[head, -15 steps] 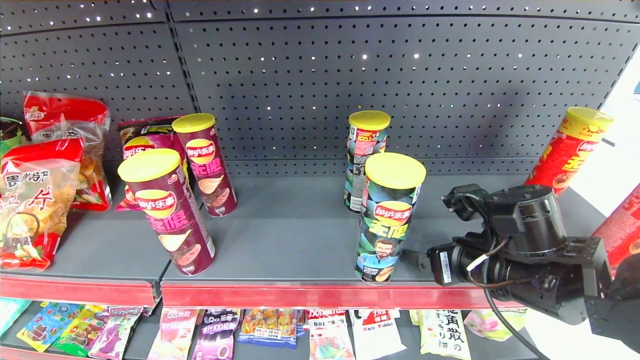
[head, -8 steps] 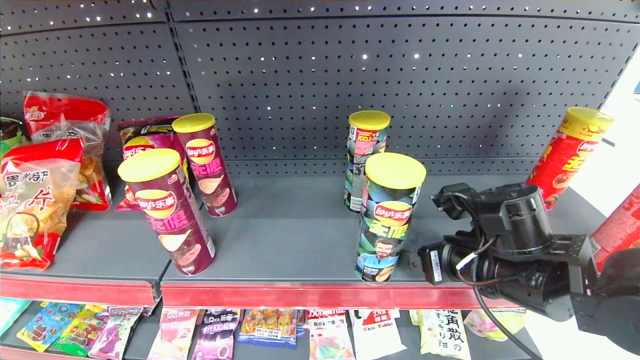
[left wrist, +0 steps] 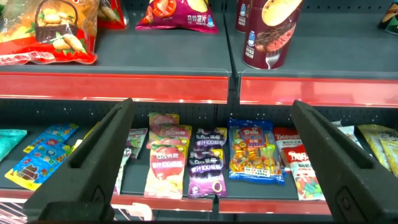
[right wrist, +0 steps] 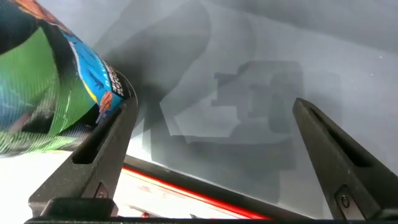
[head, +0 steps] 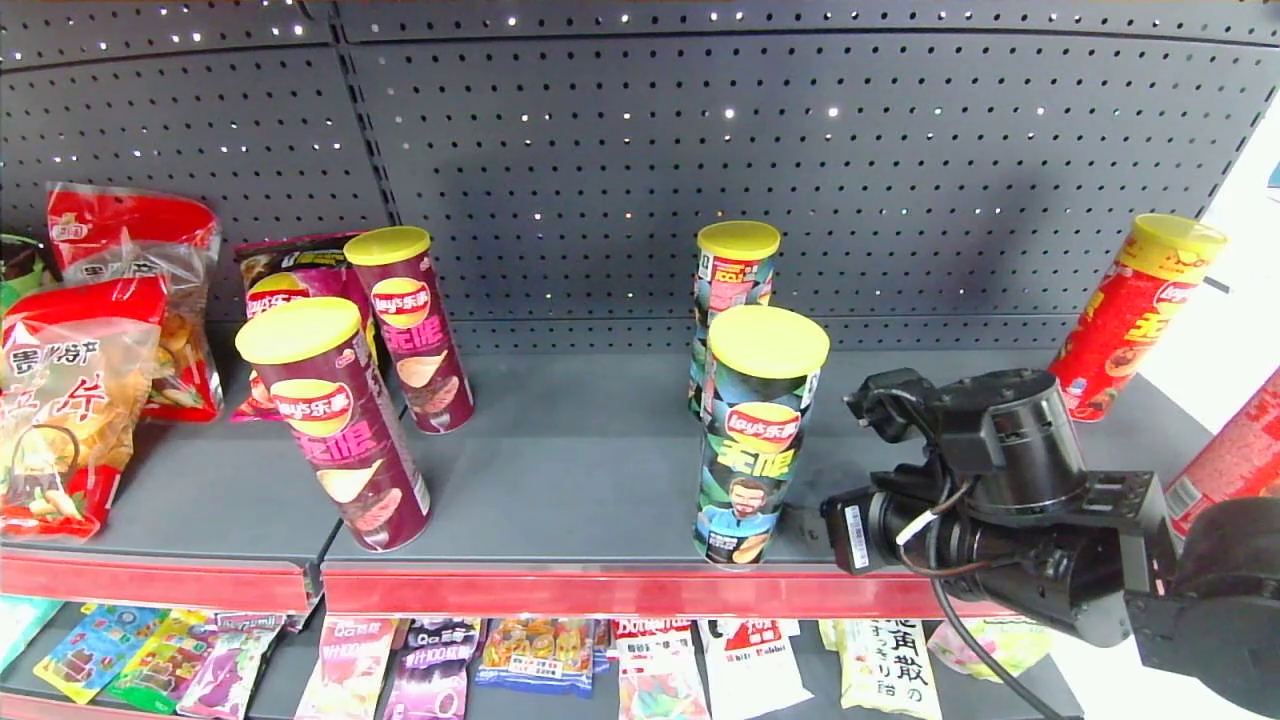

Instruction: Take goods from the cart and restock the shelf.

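Observation:
A green-and-black chips can (head: 760, 435) with a yellow lid stands at the front of the grey shelf (head: 580, 470), in front of a matching can (head: 733, 285). My right gripper (head: 815, 520) is low at the front can's right side. In the right wrist view that gripper (right wrist: 212, 106) is open, nothing lies between its fingers, and the can (right wrist: 43, 81) sits against the outside of one finger (right wrist: 106, 149). My left gripper (left wrist: 211, 106) is open, level with the lower shelf's snack packets (left wrist: 199, 168).
Two purple cans (head: 335, 430) (head: 410, 325) stand at the left, beside snack bags (head: 70, 400). A red can (head: 1135, 300) leans at the far right, with another red can (head: 1225, 465) at the edge. A red strip (head: 640, 590) fronts the shelf.
My right arm has moved left along the shelf front, and the front green-and-black can has slid left with it.

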{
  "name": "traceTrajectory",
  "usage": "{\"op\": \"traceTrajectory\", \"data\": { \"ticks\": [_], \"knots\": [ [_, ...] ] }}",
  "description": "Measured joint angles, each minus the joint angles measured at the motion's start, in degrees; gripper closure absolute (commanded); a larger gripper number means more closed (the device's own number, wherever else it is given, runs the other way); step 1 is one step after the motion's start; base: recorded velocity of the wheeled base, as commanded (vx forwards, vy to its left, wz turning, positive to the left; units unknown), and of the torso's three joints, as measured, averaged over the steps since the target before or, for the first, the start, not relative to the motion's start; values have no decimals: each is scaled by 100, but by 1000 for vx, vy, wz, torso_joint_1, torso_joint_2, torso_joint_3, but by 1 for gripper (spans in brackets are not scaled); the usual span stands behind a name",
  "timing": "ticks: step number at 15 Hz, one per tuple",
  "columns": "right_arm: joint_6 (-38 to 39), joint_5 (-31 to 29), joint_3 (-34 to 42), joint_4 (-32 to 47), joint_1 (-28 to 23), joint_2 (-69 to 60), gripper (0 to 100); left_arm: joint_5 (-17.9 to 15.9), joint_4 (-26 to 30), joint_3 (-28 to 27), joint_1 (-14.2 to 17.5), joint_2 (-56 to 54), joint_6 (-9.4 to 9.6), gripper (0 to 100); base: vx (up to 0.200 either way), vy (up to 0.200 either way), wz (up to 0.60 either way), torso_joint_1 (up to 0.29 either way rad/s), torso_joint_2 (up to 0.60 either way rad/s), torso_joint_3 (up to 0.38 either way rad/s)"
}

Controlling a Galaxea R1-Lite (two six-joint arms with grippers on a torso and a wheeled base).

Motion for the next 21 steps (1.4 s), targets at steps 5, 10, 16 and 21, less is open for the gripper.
{"op": "traceTrajectory", "data": {
  "ticks": [5,10,16,21],
  "knots": [
    [-2,0,-94,0,55,35,0,0,-1,0,2,0,0,0,0,0,0,0,0,0],
    [12,-27,-38,-22,52,13,0,-2,0,0,2,0,2,0,0,0,0,0,0,0],
    [-18,-96,725,-488,15,-699,0,0,0,0,2,0,0,0,0,0,0,0,0,0],
    [-798,618,1671,-438,-495,-2205,0,0,0,0,0,0,0,0,0,0,0,0,0,0]
  ]
}}
